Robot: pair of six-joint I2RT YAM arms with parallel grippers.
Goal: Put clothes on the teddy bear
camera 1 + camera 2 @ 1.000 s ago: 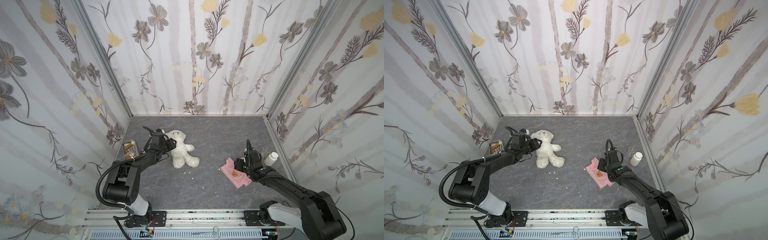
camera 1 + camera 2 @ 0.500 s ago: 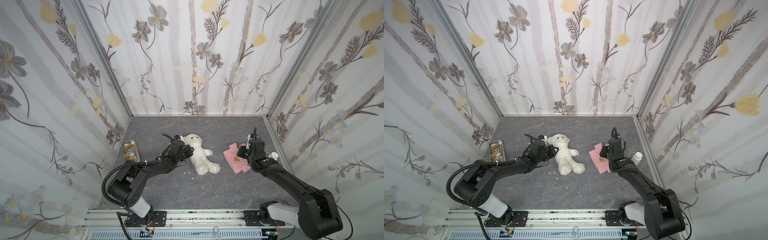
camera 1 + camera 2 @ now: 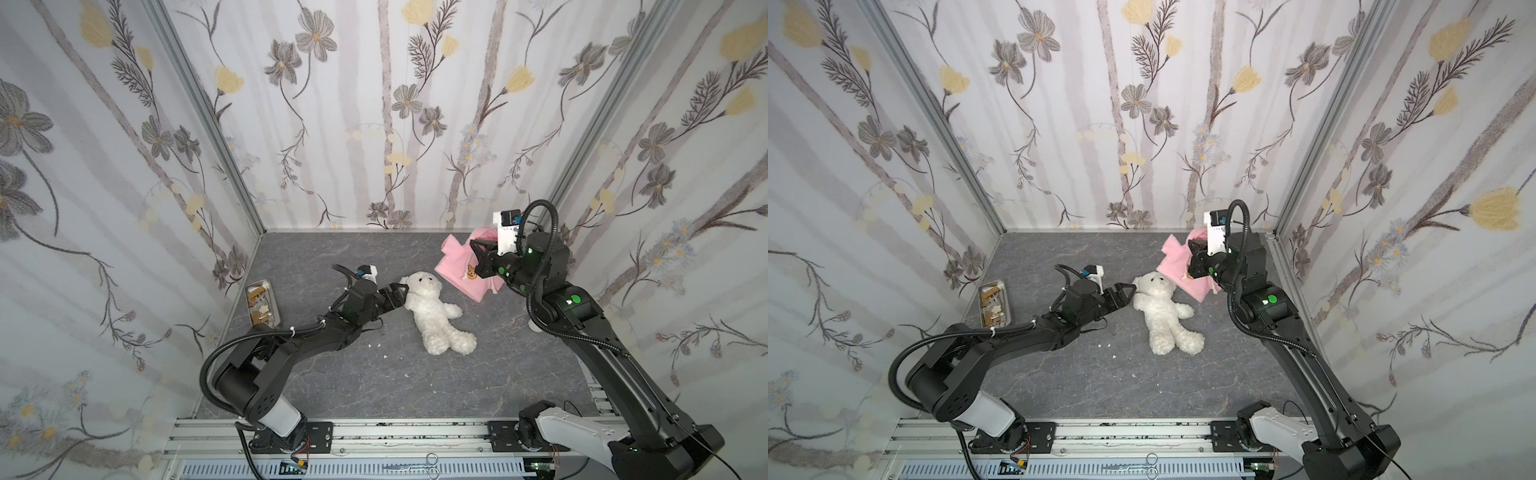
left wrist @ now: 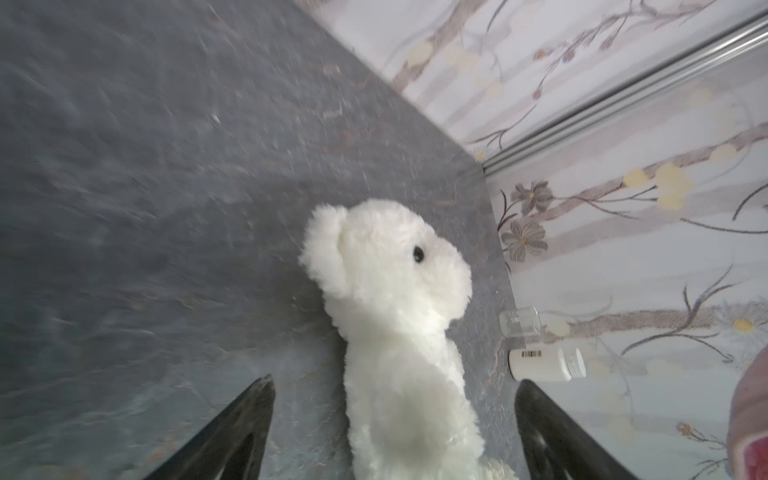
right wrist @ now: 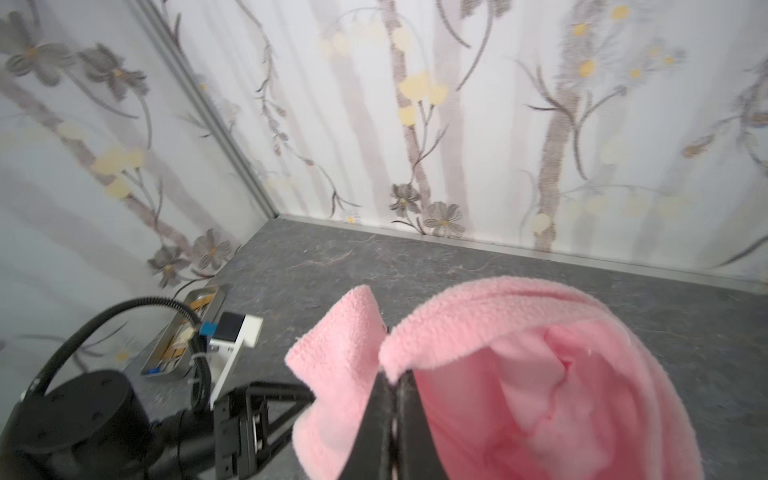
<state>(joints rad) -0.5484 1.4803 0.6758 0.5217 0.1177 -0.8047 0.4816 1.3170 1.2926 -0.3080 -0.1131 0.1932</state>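
Black right gripper [image 5: 392, 376], clenched on the rim of a pink fleece hoodie [image 5: 561, 395], holds it lifted just beside a fluffy white plush teddy bear [image 3: 432, 309]. The left gripper [image 4: 395, 380] is spread open at the bear's head, grasping nothing. Bear lies face-up on the grey stone-patterned table [image 3: 374, 386], undressed; all dressing remains.

open floor [image 3: 386, 386] in front of the teddy bear [image 3: 436, 311], more bare floor behind it, metal tray [image 3: 262, 305] against the left wall [image 3: 124, 208], white bottle [image 4: 546, 365] by the right wall [image 3: 685, 208], pink hoodie [image 3: 457, 266] hanging close beside the bear's head
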